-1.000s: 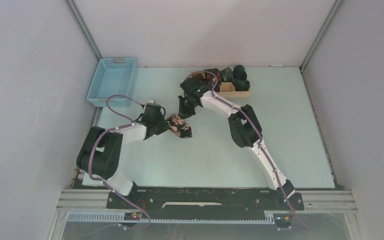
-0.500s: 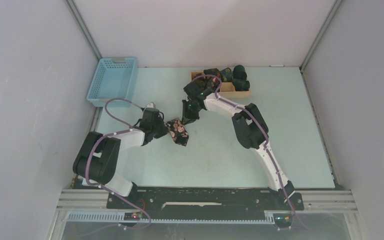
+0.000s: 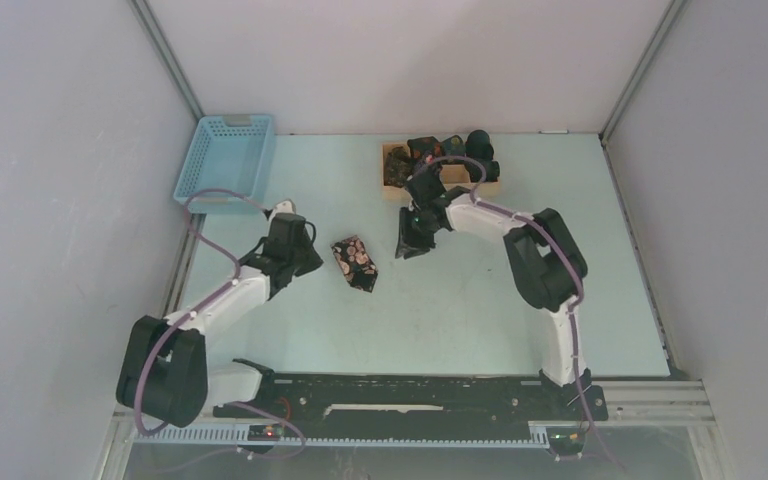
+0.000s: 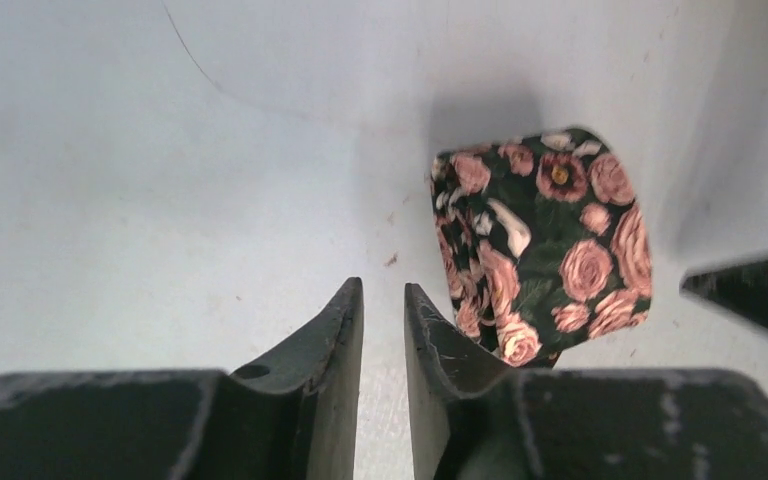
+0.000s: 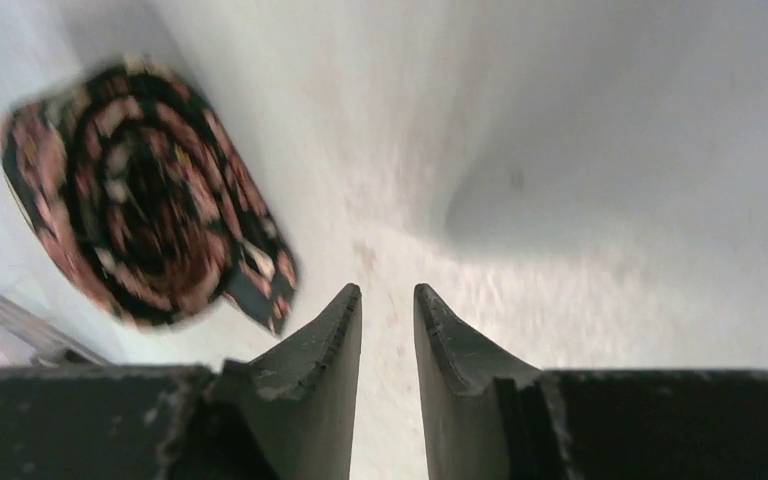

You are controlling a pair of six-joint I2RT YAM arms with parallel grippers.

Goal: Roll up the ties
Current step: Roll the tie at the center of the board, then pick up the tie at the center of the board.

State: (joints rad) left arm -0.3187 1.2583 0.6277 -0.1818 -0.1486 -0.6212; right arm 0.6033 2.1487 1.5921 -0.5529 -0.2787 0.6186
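Top external view: one rolled tie [image 3: 356, 263] lying loose on the table [image 3: 460, 310]

One rose-patterned roll is sitting left of the table's centre. The left gripper [image 4: 382, 298] is hovering at its 9 o'clock and the right gripper [image 5: 388, 296] at its 2 o'clock. Both are standing slightly parted, gripping nothing. One wooden box [image 3: 492, 186] at 12 o'clock is holding dark rolls [image 3: 480, 143], too bunched to count. One blue basket [image 3: 225, 160] is sitting at 10 o'clock.

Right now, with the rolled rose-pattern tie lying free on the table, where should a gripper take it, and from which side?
Probably grip the rolled tie across its wrapped outer layers, from above, one finger over the loose tail. Its spiral end faces sideways toward the right gripper; pressing on the ends could push the layers out.
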